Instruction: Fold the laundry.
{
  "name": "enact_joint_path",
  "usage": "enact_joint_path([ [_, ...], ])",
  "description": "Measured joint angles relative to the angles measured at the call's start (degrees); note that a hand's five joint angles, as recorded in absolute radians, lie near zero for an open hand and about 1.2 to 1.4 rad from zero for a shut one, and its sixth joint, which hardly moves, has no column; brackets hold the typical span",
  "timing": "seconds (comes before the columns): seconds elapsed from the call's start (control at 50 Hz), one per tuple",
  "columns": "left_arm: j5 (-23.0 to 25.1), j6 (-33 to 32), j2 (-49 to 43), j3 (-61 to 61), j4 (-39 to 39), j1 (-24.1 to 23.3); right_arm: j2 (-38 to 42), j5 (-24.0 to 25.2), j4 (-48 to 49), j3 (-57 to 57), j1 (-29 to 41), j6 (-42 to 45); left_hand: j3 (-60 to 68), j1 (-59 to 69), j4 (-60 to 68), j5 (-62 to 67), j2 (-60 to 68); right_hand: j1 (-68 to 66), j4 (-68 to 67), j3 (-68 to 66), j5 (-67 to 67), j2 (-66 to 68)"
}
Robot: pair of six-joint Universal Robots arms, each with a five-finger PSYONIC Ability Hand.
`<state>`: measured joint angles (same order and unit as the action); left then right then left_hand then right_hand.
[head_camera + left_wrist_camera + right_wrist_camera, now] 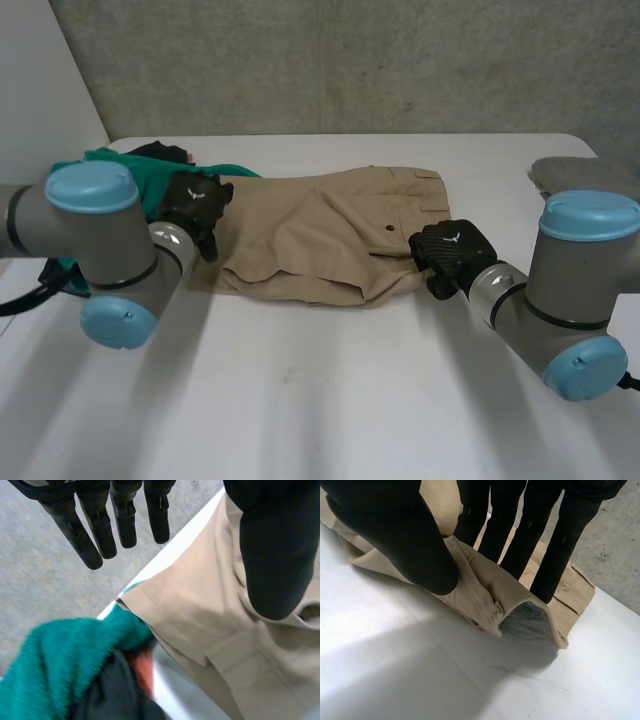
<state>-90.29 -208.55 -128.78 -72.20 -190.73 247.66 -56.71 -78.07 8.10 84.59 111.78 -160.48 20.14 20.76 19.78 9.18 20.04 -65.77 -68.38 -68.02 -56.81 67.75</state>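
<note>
Green cloth [105,157], heaped at rear left of bench [320,400]; left robot hand [195,205], fingers straight and apart, holding nothing, at left edge of khaki garment [320,235]; garment lies mid-bench, partly folded; right robot hand [450,250], clamped on garment's right edge; advice: left should pinch its edge first, then both lift evenly.

Item one: tan shorts [320,235], crumpled and partly folded, lying across the middle of the desk [330,400], right edge raised. Item two: heap of green, black and red clothes [140,170] just beside their left end. Item three: grey cloth [580,172], far right, well apart.
</note>
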Motion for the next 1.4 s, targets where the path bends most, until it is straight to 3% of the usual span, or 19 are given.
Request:
enact_joint_path([
  [0.06,-0.73,-0.76,1.64,0.14,0.83,-0.26,-0.55,0.10,-1.17,-0.07,0.06,-0.45,-0.06,0.00,-0.27,-0.37,-0.43,2.91,5.06,4.92,3.34,-4.70],
  [0.12,-1.37,-1.54,3.48,0.26,2.14,-0.70,-1.79,0.30,-3.74,-0.53,-0.08,-0.59,-0.39,-0.28,-1.14,-1.39,-1.17,23.43,26.13,25.80,25.27,-26.25],
  [0.2,-1.58,-1.56,5.82,0.56,4.00,-1.86,-4.33,0.47,-7.68,-2.38,-1.01,-0.68,-4.92,-5.20,-4.68,-4.78,-4.66,38.84,41.12,40.87,40.79,-40.83],
  [0.3,-1.31,0.03,7.49,2.50,6.82,-4.62,-6.23,0.32,-12.47,-6.89,-2.53,-0.51,-5.62,-6.14,-5.93,-5.56,-5.92,42.08,45.61,44.23,45.50,-43.74],
  [0.46,-1.28,6.33,3.62,11.71,15.69,-11.32,-1.22,-0.94,-18.36,-18.79,-3.29,1.50,-5.62,-6.14,-5.93,-5.56,-5.92,42.08,45.61,44.23,45.51,-43.74],
  [0.58,-2.87,11.28,-6.13,23.55,26.24,-17.03,9.39,-3.28,-21.98,-29.47,-2.11,4.01,-5.62,-6.14,-5.93,-5.56,-5.91,42.08,45.56,44.22,45.02,-43.74],
  [0.76,-8.01,10.66,-15.77,32.66,30.14,-20.40,18.98,-4.52,-18.08,-34.43,-0.58,4.36,-1.41,-1.42,-0.70,0.05,-1.14,39.38,41.99,42.06,39.70,-43.23],
  [0.8,-9.06,9.27,-17.25,33.58,29.81,-20.66,20.42,-4.71,-16.05,-34.62,-0.35,3.99,4.61,5.34,5.21,5.93,5.30,33.50,36.00,35.93,34.03,-36.40],
  [0.9,-10.16,5.00,-19.22,33.88,27.61,-20.68,22.37,-5.33,-10.85,-34.45,-0.26,1.61,38.62,40.06,38.91,39.16,39.33,5.39,8.19,7.72,8.31,-6.91],
  [0.96,-10.24,3.39,-19.19,33.45,26.38,-20.39,22.58,-5.51,-9.09,-34.36,-0.37,0.25,46.55,46.02,47.80,47.50,47.54,1.61,0.99,0.92,0.76,-0.57],
  [1.06,-10.84,2.03,-16.02,31.76,24.73,-19.24,20.32,-5.18,-8.63,-33.58,-1.10,-1.20,47.34,46.02,48.60,47.57,48.33,1.61,-0.02,0.15,0.17,-0.56],
  [1.2,-10.53,2.87,-4.40,26.07,23.34,-16.23,11.28,-3.08,-12.68,-30.79,-2.84,-0.40,47.55,46.02,48.63,47.57,48.35,1.61,-0.02,0.15,0.14,-0.56],
  [1.4,-1.88,7.79,19.19,17.96,21.29,-9.59,-10.74,1.11,-17.89,-27.96,-5.77,0.21,47.75,46.02,48.87,47.57,48.46,1.61,-0.05,-0.06,0.16,-0.56],
])
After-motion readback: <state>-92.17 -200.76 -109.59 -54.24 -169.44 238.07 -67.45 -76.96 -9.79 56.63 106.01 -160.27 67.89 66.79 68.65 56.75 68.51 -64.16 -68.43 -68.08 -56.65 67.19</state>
